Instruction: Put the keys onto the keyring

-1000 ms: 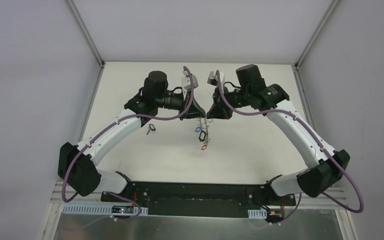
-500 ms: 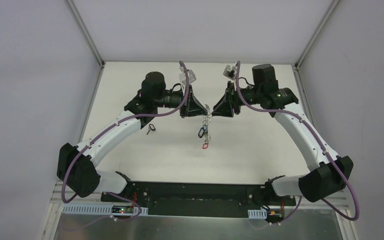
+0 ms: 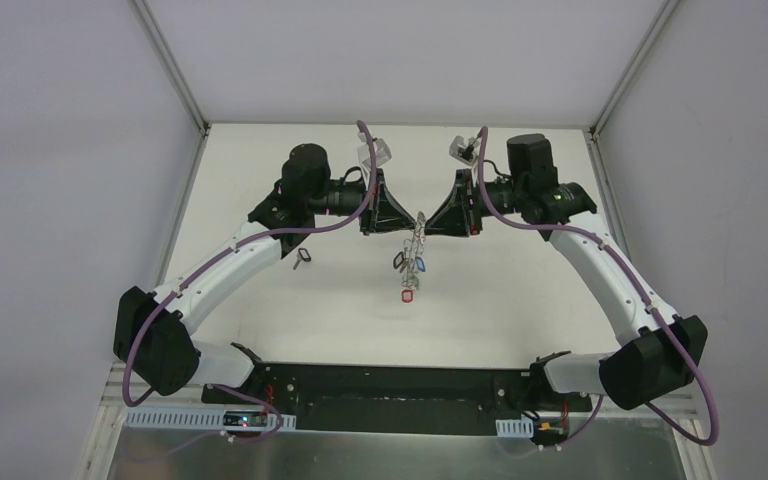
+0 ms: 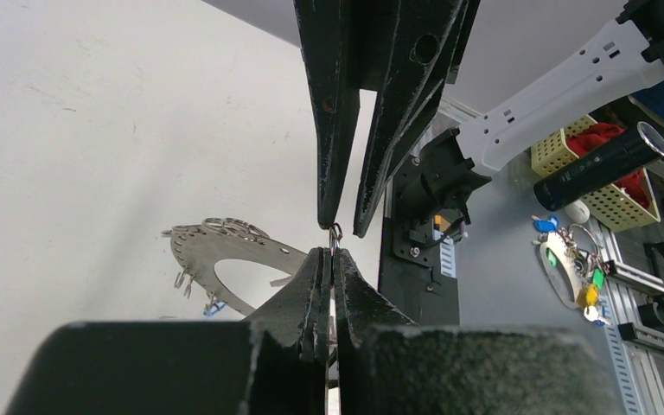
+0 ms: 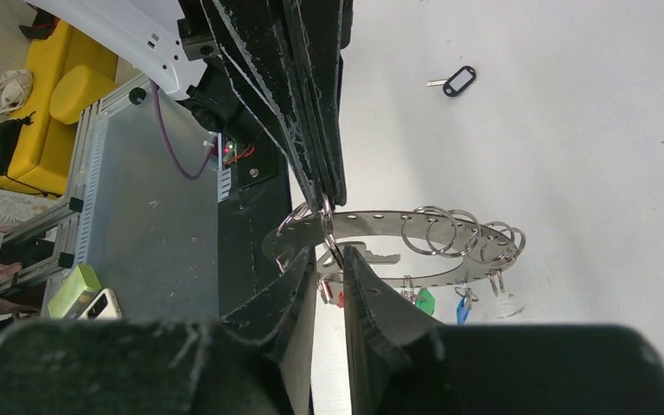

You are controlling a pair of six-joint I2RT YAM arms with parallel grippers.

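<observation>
The keyring (image 3: 412, 250) is a flat grey metal hoop with punched holes, hanging in the air between both grippers. It carries small split rings and black (image 3: 400, 261), blue (image 3: 421, 266) and red (image 3: 408, 296) tags. My left gripper (image 3: 407, 222) is shut on a split ring at the hoop's top end (image 4: 332, 252). My right gripper (image 3: 426, 222) faces it tip to tip, jaws slightly apart around that same ring (image 5: 330, 252). The hoop (image 5: 372, 218) shows a plain key (image 5: 372, 257) and green and blue tags. One loose key with a black tag (image 3: 302, 257) lies on the table (image 5: 458, 80).
The white table (image 3: 520, 300) has metal frame posts at its far corners. The black arm base plate (image 3: 390, 385) lies along the near edge. Off the table, the left wrist view shows a black torch (image 4: 601, 164), a yellow basket (image 4: 609, 194) and another bunch of keys (image 4: 571, 259).
My right gripper drew back to the right, turned its wrist, then came in again to meet the left fingertips. The keyring swung and rose slightly. The left arm barely moved.
</observation>
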